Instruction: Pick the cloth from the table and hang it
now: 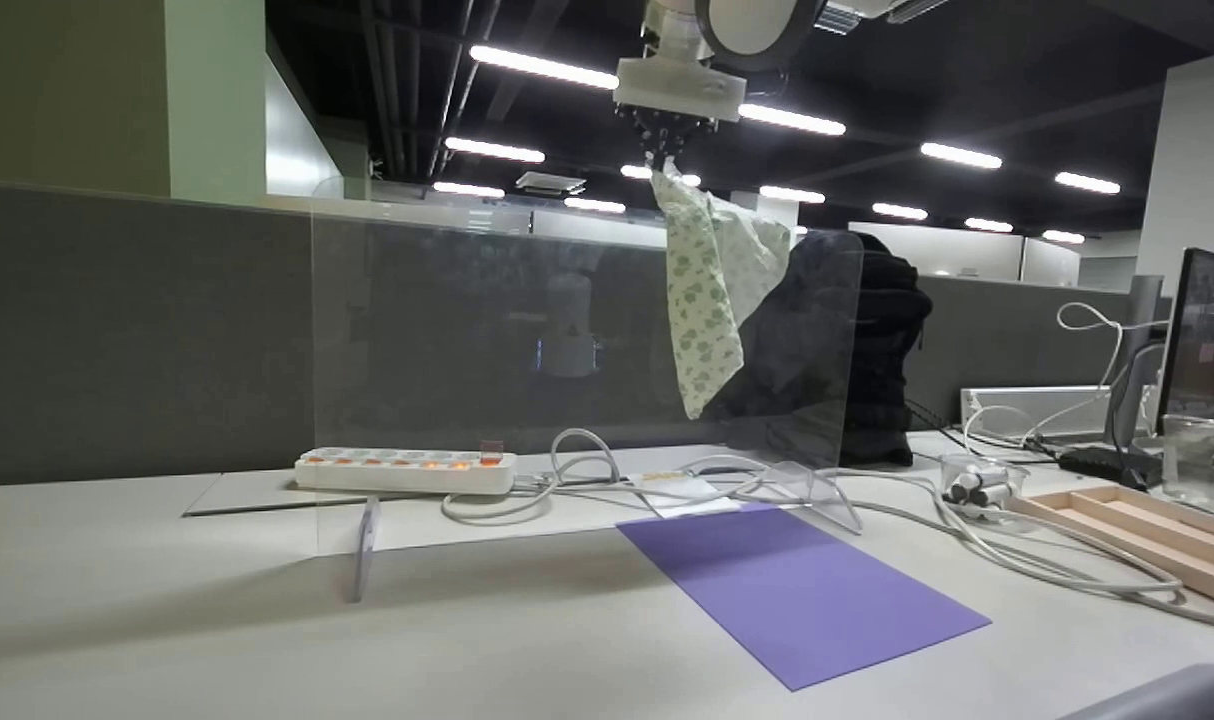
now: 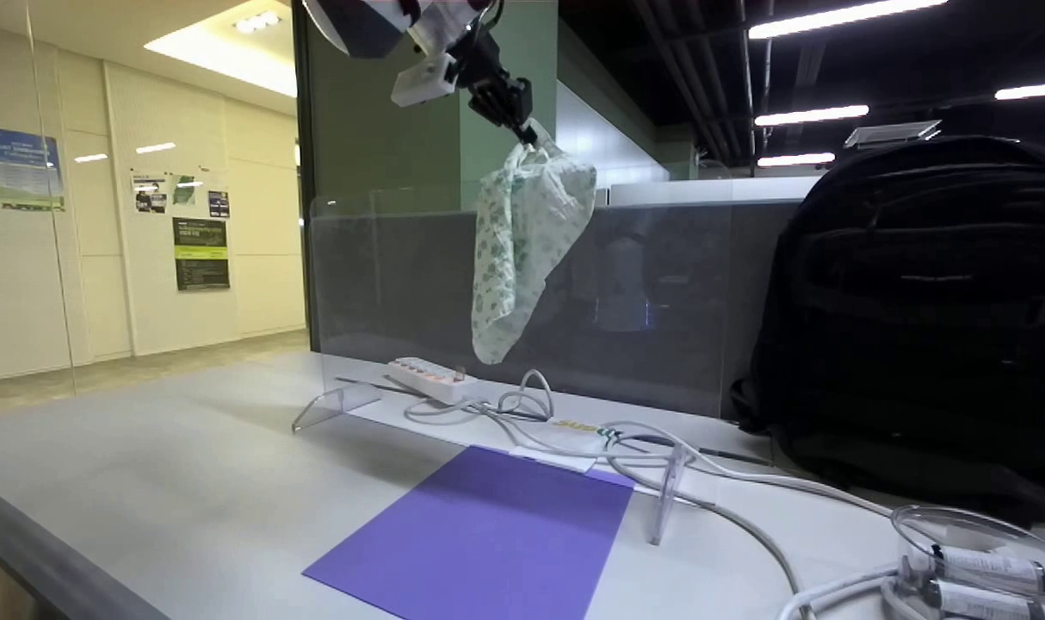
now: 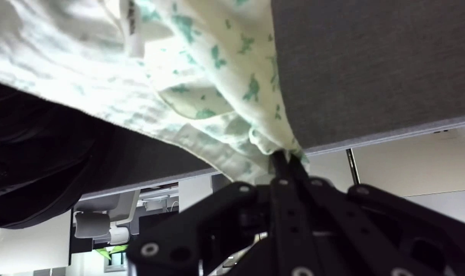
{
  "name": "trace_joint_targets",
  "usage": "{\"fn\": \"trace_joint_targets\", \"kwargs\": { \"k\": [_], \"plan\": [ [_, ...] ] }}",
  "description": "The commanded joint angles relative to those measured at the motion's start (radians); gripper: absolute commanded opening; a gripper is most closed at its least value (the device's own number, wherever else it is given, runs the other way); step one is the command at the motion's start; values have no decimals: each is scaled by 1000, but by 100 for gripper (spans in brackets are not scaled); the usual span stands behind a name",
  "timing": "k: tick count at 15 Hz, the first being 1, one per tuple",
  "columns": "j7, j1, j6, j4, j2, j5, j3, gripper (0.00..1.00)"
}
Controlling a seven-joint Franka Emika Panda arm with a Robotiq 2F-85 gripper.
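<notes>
A white cloth with a green leaf print hangs in folds from my gripper, above the table; it shows in both exterior views [image 1: 702, 290] [image 2: 531, 232] and fills the upper left of the wrist view [image 3: 225, 69]. My gripper [image 1: 662, 162] [image 2: 527, 133] [image 3: 288, 155] is shut on a gathered upper corner of the cloth. A clear upright panel [image 1: 447, 320] [image 2: 402, 284] stands on side feet on the table. The cloth overlaps the panel's upper part in both exterior views, with its lower tip above the table. I cannot tell whether it touches the panel.
A purple sheet [image 1: 802, 600] [image 2: 497, 542] lies flat on the white table [image 1: 217, 640]. A white power strip [image 1: 407, 472] and grey cables [image 1: 587, 488] lie by the panel's base. A black backpack [image 1: 882, 350] [image 2: 927, 327] stands against the grey partition [image 1: 137, 330]. A wooden tray [image 1: 1147, 540] is at the side.
</notes>
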Motion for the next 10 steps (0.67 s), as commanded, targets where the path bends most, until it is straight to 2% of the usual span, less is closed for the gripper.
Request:
{"fn": "trace_joint_targets", "kwargs": {
  "k": [1,4,7,8,9,10],
  "plan": [
    [206,88,-122,157,181,-218,4,0],
    [314,183,-232,275,327,-342,-24,0],
    [318,252,-290,370,445,-372,-43,0],
    [271,406,-219,386,422,-261,-229,27],
    [251,448,-194,406,433,-211,-273,28],
    [236,510,-159,424,434,-158,-348,34]
  ]
}}
